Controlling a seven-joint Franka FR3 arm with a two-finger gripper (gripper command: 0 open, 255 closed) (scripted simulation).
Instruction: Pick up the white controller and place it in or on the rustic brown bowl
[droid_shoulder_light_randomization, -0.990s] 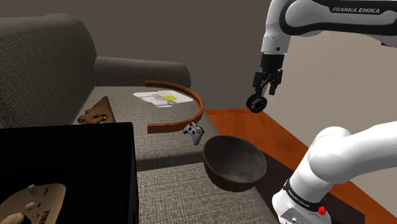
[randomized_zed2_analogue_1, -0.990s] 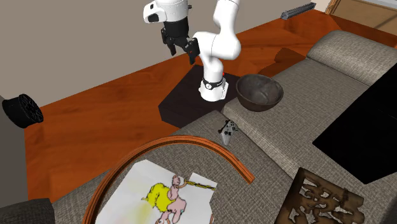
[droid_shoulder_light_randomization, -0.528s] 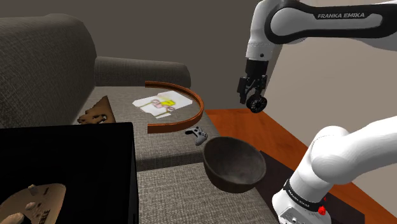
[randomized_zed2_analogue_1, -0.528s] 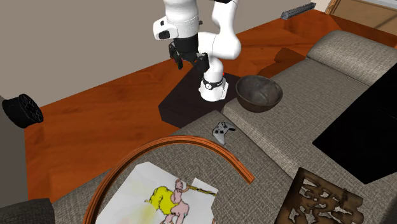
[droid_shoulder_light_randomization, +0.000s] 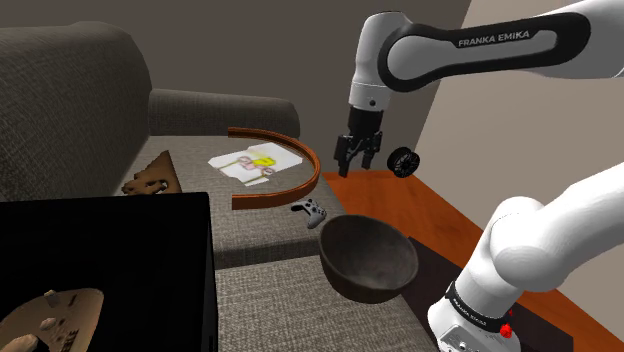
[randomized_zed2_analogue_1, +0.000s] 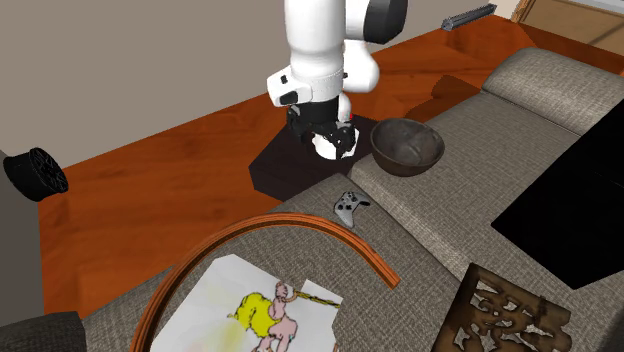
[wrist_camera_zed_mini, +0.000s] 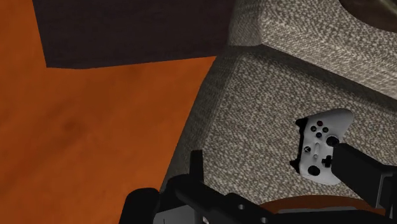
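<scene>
On the grey sofa (droid_shoulder_light_randomization: 270, 300) seat, your white controller (droid_shoulder_light_randomization: 310, 210) lies face up between the curved wooden band (droid_shoulder_light_randomization: 313, 165) and the dark brown bowl (droid_shoulder_light_randomization: 368, 255), near the cushion's front edge and touching neither.

From the shoulder view you see the hand (droid_shoulder_light_randomization: 354, 165) hanging in the air with its fingers pointing down. It is over the sofa's front edge and well clear of the controller.

The wrist view gives you what that one cannot. The two black fingers stand wide apart with nothing held between them, so the hand (wrist_camera_zed_mini: 267, 153) is open and empty. The controller (wrist_camera_zed_mini: 323, 146) sits just beside one finger, its buttons and sticks plain to read. You also get the orange-brown floor (wrist_camera_zed_mini: 95, 127) past the sofa's edge.

The second exterior view faces the arm. It shows you the hand (randomized_zed2_analogue_1: 322, 128) in front of the stand, the dark plate (randomized_zed2_analogue_1: 275, 165) beneath it, and the bowl (randomized_zed2_analogue_1: 407, 145) close by on the seat's corner. It also shows a yellow and pink figure drawn on the paper (randomized_zed2_analogue_1: 265, 305) inside the band.
</scene>
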